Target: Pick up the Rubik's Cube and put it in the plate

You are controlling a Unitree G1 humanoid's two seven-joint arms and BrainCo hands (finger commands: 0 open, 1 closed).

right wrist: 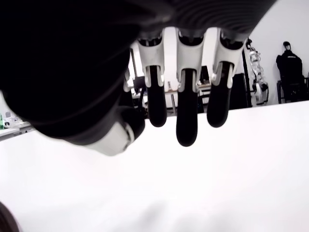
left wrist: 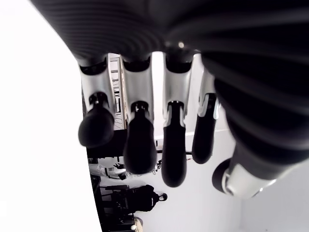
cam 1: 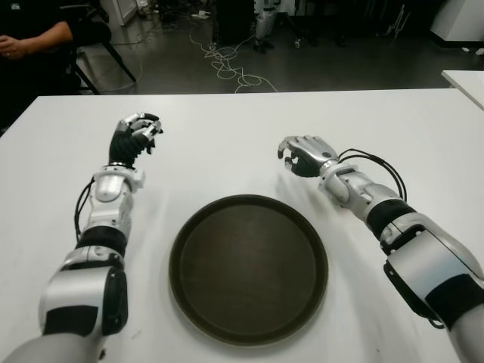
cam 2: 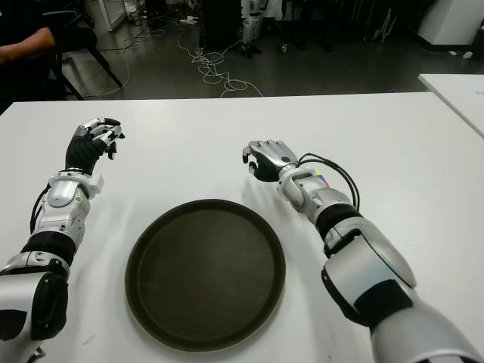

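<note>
A dark brown round plate (cam 1: 249, 265) lies near the white table's (cam 1: 242, 121) front edge, with nothing in it. My right hand (cam 1: 301, 156) hovers just beyond the plate's far right rim, palm down, fingers loosely curved and holding nothing. A small patch of yellow, blue and red (cam 2: 321, 180) peeks out behind my right wrist; it looks like the Rubik's Cube, mostly hidden by the forearm. My left hand (cam 1: 137, 134) shows at the far left of the plate, fingers relaxed around nothing.
A seated person (cam 1: 30, 38) is beyond the table's far left corner. Cables (cam 1: 227, 68) trail on the floor behind the table. A second white table (cam 1: 467, 82) juts in at the right edge.
</note>
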